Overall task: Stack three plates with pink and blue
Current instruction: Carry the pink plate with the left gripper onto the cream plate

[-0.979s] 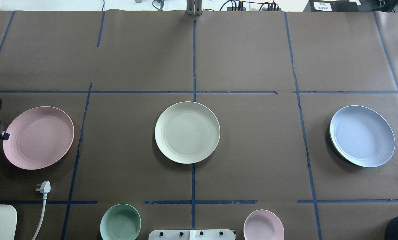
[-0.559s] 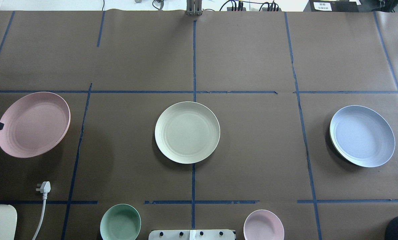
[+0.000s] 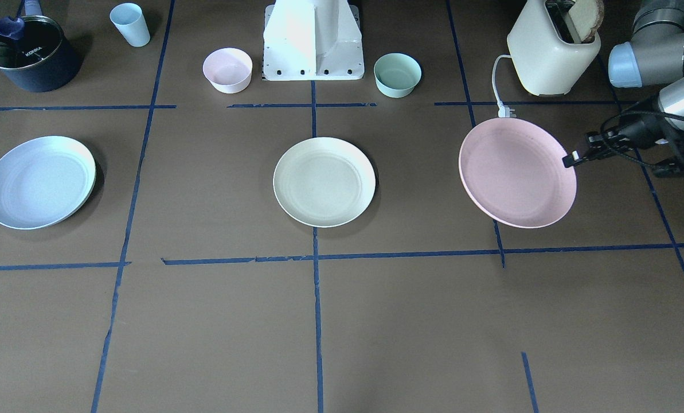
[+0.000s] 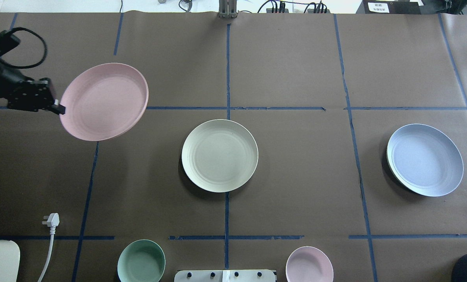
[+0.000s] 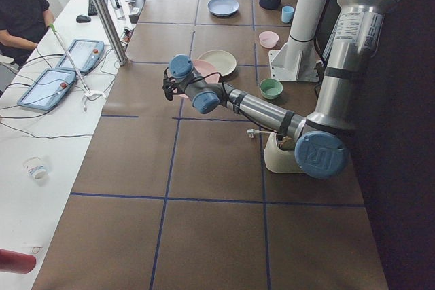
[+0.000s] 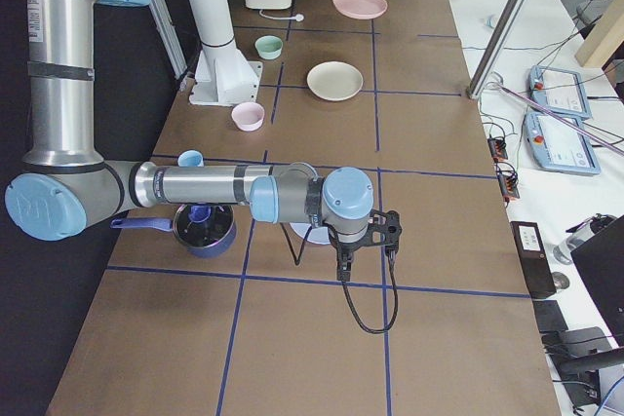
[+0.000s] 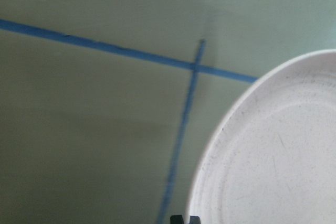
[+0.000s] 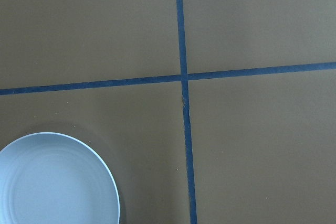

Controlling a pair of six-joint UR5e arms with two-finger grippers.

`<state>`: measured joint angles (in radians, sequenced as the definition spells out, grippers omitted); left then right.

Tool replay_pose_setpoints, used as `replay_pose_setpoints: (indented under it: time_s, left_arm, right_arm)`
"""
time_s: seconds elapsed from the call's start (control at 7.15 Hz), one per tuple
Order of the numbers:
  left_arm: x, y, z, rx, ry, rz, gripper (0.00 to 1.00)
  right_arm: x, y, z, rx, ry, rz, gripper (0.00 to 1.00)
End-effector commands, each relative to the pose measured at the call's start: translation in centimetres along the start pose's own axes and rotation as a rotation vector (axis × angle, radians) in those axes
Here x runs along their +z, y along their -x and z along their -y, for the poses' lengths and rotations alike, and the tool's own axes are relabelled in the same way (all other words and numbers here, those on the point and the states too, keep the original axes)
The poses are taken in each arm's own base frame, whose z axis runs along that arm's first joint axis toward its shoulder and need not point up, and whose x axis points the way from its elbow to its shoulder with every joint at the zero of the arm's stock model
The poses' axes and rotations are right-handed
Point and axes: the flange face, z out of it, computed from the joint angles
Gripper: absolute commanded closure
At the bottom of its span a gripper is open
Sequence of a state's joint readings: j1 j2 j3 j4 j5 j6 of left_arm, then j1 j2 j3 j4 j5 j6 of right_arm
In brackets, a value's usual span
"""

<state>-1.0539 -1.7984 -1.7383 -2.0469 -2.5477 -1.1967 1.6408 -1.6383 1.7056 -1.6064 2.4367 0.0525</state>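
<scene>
My left gripper (image 4: 59,108) is shut on the left rim of the pale pink plate (image 4: 104,102) and holds it tilted above the table, at the left. It also shows in the front view (image 3: 571,159), and the left wrist view shows the plate (image 7: 278,156) close up. The cream plate (image 4: 219,155) lies flat at the table's middle. The light blue plate (image 4: 425,159) lies at the right and shows in the right wrist view (image 8: 52,182). My right gripper (image 6: 341,265) hangs above the table near the blue plate; I cannot tell if it is open or shut.
A mint-green bowl (image 4: 141,261) and a small pink bowl (image 4: 309,264) stand near the robot base (image 3: 313,40). A toaster (image 3: 551,49) with its plug (image 4: 52,220), a dark pot (image 3: 29,54) and a light blue cup (image 3: 131,24) stand along the robot's side.
My left gripper has carried the pink plate up off the table, away from the robot and to the right, toward the middle. The cream and blue plates have not moved.
</scene>
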Motion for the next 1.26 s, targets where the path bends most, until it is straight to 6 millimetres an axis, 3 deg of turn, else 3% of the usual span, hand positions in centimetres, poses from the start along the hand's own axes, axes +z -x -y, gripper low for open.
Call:
replay_pose_setpoints:
  time_s: [0.0,0.28,0.42,0.7,0.98,1.12]
  left_arm:
    - [7.0,-10.8,-4.1,-0.037,-0.025,-0.001,1.00]
    - [15.8,-14.4,-9.6,0.005,-0.062,0.063,1.00]
    - [18.3,-14.6,-11.5,0.000,-0.056,0.082,1.00]
    - [21.1,-16.7,-14.9,-0.008,-0.029,0.075,1.00]
    - [21.7,-18.4,-15.2,-0.011,-0.029,0.065,1.00]
    - [21.7,-18.1,-15.0,-0.016,-0.033,0.071,0.99]
  right_arm:
    - [0.2,-0.1,0.0,0.009,0.004,0.001,0.00]
    - [0.0,0.4,0.3,0.050,0.000,0.004,0.00]
    - [-0.1,1.2,0.3,0.052,0.006,0.072,0.00]
    - [1.2,3.2,0.6,0.038,0.018,0.090,0.00]
    - [2.9,5.6,0.9,0.053,-0.008,0.097,0.00]
    - [3.1,5.7,0.8,0.049,-0.004,0.096,0.00]
